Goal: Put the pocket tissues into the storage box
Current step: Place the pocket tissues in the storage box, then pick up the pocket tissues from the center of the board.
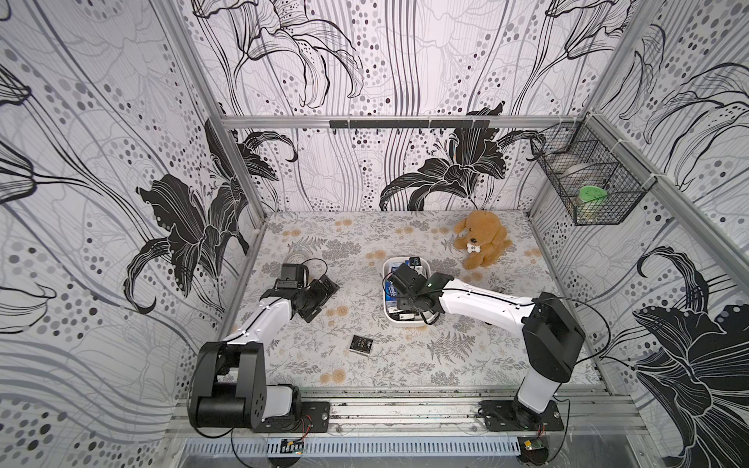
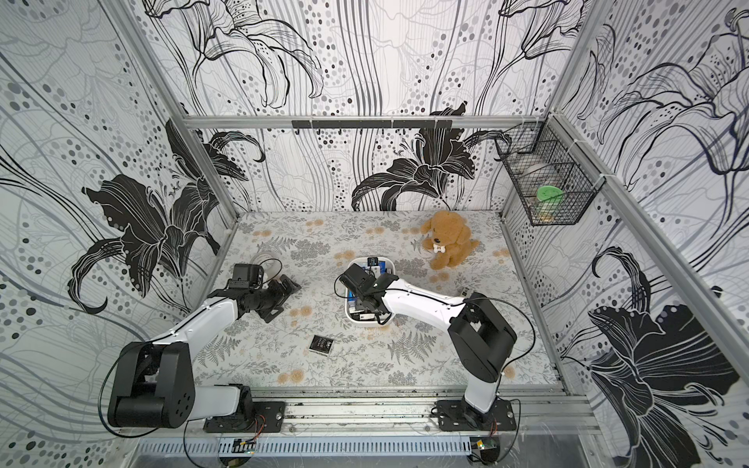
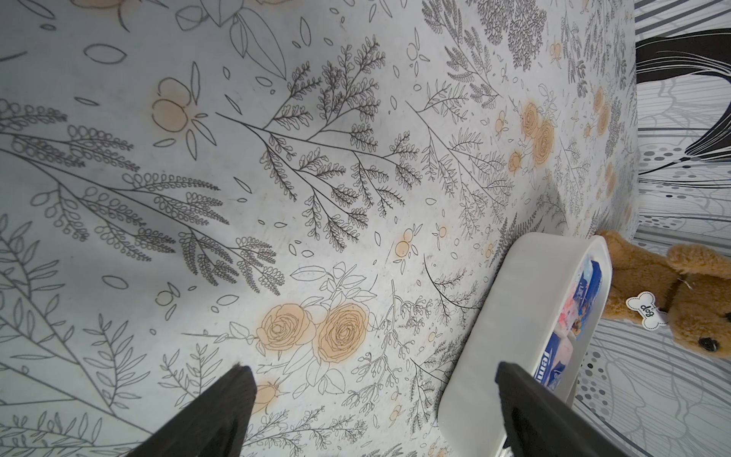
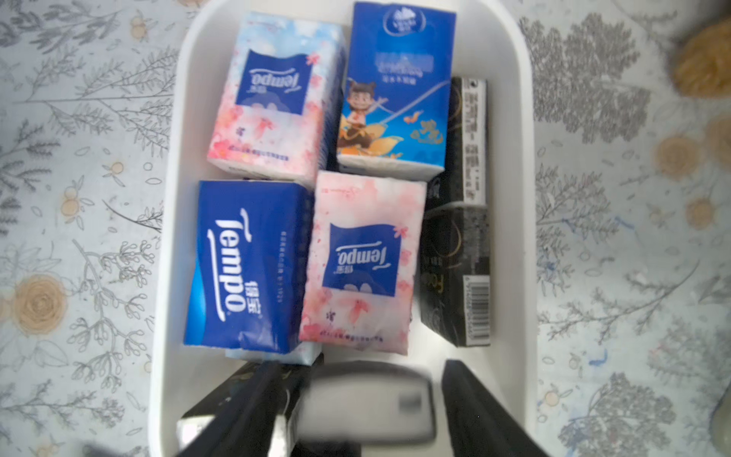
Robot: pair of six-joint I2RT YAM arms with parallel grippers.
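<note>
Under my right claw (image 4: 360,364): the storage box (image 4: 514,158), white, with my fingers hanging over one end of it
My right claw's grip: released, fingers spread; a blurred pale packet (image 4: 368,399) lies between them, and a gap shows beside one finger
Beyond its fingertips: the pocket tissues (image 4: 249,269) lying flat in the box: dark blue, two pink, one blue with a cartoon figure, black ones along one wall
My left claw (image 3: 372,366): released, spread wide, nothing between the fingers, only the floral table (image 3: 197,198) below
Just off one left fingertip: the box's outer wall
Nearer my bases than either claw: one black packet (image 1: 361,345), flat on the table, outside the box
Past the box from my right claw: a plush dog (image 1: 482,239)
</note>
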